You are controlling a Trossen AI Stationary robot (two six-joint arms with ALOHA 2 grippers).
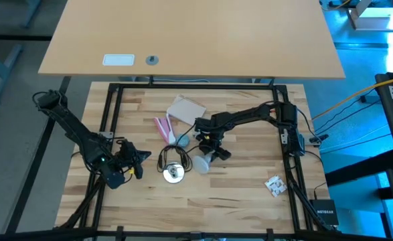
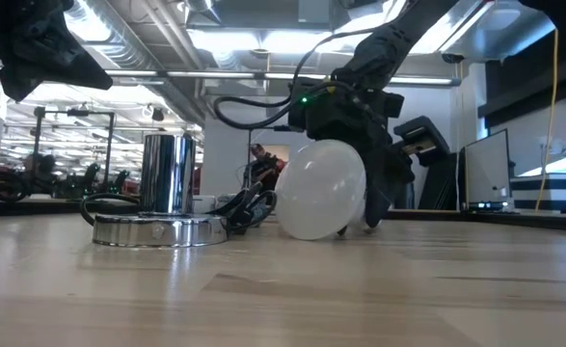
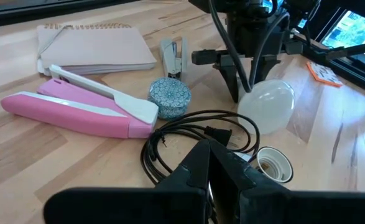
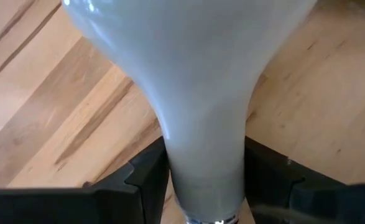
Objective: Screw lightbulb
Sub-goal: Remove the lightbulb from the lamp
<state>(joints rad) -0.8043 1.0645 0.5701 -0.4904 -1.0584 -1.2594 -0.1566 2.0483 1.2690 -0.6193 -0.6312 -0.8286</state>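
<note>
Your left gripper [image 1: 134,165] sits shut and empty at the table's left, near the socket base [image 1: 175,173]. To its right the lightbulb [image 1: 202,163] lies on its side on the wood, the right gripper [image 1: 209,155] closed on its neck. You are at the pickup step. Next, you likely need to lift and turn the screw end down over the socket.

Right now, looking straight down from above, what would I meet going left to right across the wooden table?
Left gripper → silver socket base → lightbulb, lying on the table between the right gripper's jaws → small white crumpled piece near the right edge.
</note>
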